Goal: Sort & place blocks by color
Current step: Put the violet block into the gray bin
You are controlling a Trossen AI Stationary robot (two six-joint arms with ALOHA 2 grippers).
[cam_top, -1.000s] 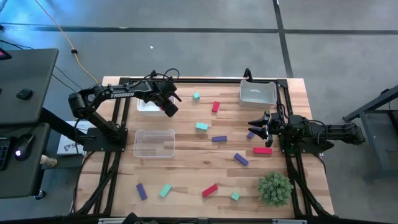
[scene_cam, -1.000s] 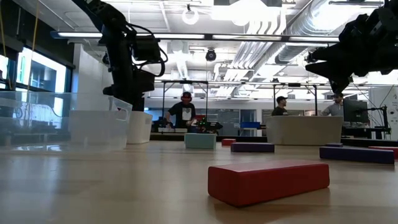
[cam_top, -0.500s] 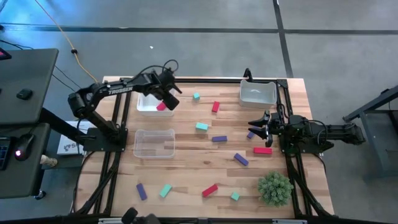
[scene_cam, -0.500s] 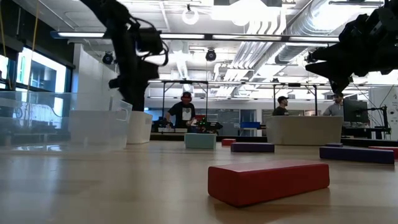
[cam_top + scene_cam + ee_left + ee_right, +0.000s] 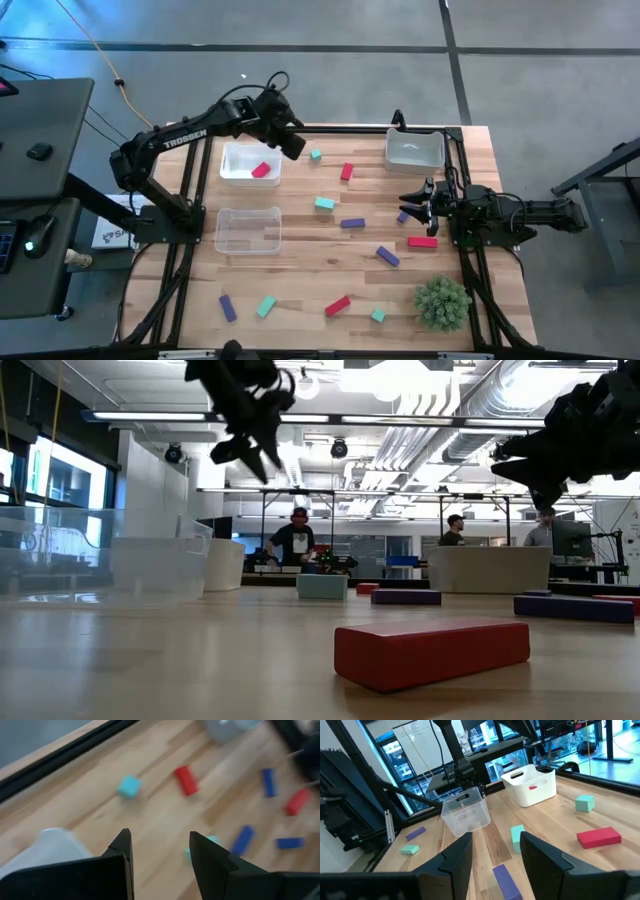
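Red, teal and purple blocks lie scattered flat on the wooden table. Among them are a teal cube, a red bar and a purple bar. One red block lies inside the white bin at the far left. My left gripper hangs open high above the table, just right of that bin and near the teal cube, with nothing between its fingers. My right gripper waits open at the table's right side, above a purple block.
A clear bin stands nearer than the white one, and another bin stands at the far right. A green spiky plant ball sits near the front right. People are in the room beyond the table.
My left gripper has risen from over the white bin and gone toward the table's right and far edge, tipping its fingers more level. The red block stays lying in the bin. My right arm has kept still.
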